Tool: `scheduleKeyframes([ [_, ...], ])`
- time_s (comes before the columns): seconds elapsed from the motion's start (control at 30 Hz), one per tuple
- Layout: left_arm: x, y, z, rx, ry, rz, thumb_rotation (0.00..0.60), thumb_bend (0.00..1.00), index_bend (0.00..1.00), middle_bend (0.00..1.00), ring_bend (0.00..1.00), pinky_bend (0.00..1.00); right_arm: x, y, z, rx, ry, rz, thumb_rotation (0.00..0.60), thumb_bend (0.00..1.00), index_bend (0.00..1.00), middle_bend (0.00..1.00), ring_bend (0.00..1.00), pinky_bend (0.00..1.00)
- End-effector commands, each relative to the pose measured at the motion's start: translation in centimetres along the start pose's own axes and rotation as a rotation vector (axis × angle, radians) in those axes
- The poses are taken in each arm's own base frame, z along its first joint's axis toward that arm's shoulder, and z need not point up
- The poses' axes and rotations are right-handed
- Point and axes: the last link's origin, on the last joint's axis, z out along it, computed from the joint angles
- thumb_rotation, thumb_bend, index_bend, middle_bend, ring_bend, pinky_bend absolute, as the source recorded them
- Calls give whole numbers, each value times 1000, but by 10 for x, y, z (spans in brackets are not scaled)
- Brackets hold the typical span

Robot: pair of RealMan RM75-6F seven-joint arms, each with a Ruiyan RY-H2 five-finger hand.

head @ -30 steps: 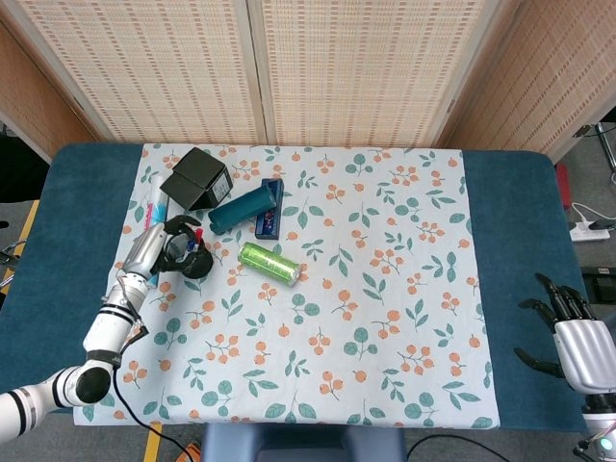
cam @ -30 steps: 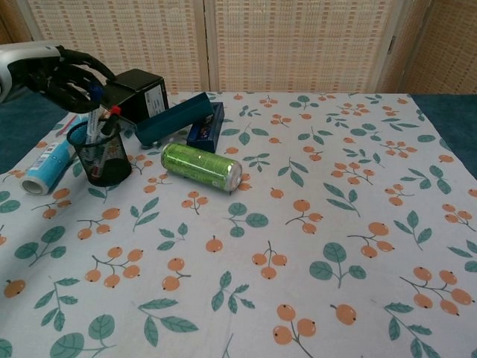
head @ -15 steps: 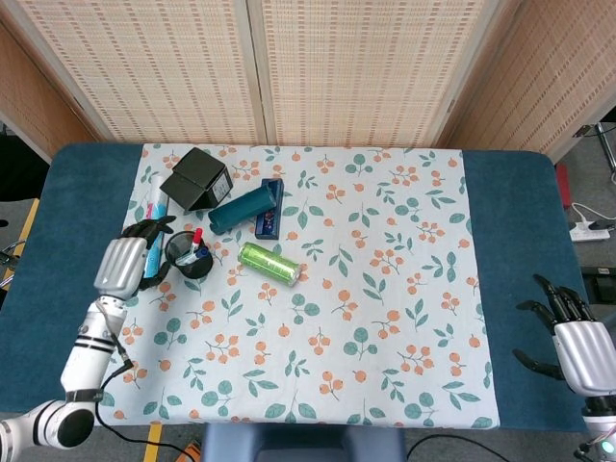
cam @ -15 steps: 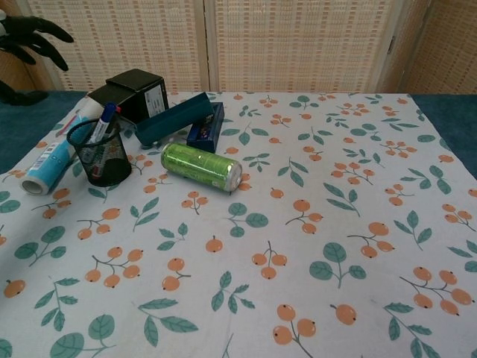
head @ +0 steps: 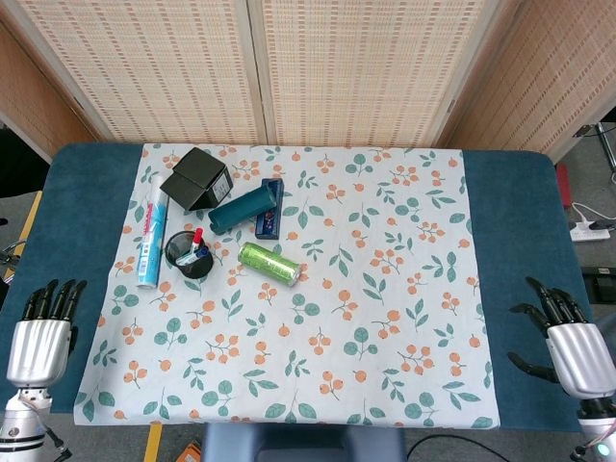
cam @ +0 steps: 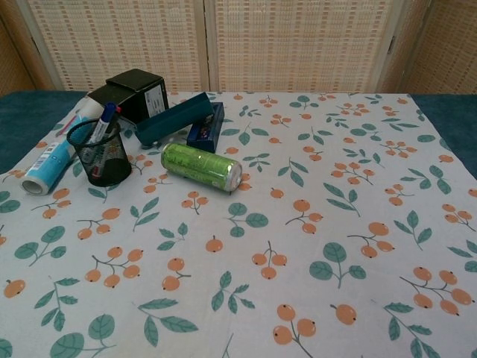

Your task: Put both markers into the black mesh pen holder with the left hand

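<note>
The black mesh pen holder (head: pixel 188 255) (cam: pixel 100 155) stands on the left of the floral cloth. Two markers lean inside it, one with a red cap (head: pixel 197 236) (cam: pixel 115 112) and one with a blue cap (head: pixel 196 254) (cam: pixel 106 118). My left hand (head: pixel 40 332) hangs off the table's front left corner, far from the holder, fingers spread and holding nothing. At the front right edge my right hand (head: pixel 568 339) is likewise spread and empty. Neither hand shows in the chest view.
A white and blue tube (head: pixel 149 241) lies left of the holder. Behind it are a black box (head: pixel 195 178), a teal cylinder (head: pixel 244 206) and a small blue box (head: pixel 269 218). A green can (head: pixel 269 264) lies on its side to the right.
My left hand has drawn back from beside the pen holder to the front left corner. The markers stay in the holder. The right hand has barely moved.
</note>
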Motion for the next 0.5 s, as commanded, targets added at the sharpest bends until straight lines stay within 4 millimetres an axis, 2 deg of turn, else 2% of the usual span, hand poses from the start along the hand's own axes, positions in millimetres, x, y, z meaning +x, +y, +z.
scheduleKeyframes([
  [0.03,-18,-7,-9,42,-51,-29,600,349,96,95,61,164,-1,-1,0,2,-2,-2,600,57,341,35,130,118],
  [0.23,-28,-11,-10,56,-125,-29,600,349,82,71,48,156,0,-2,0,5,7,-3,600,57,342,36,130,118],
  [0.5,-31,-12,-10,57,-158,-21,600,350,82,70,48,151,-3,-3,2,6,-6,-10,600,57,342,35,130,118],
])
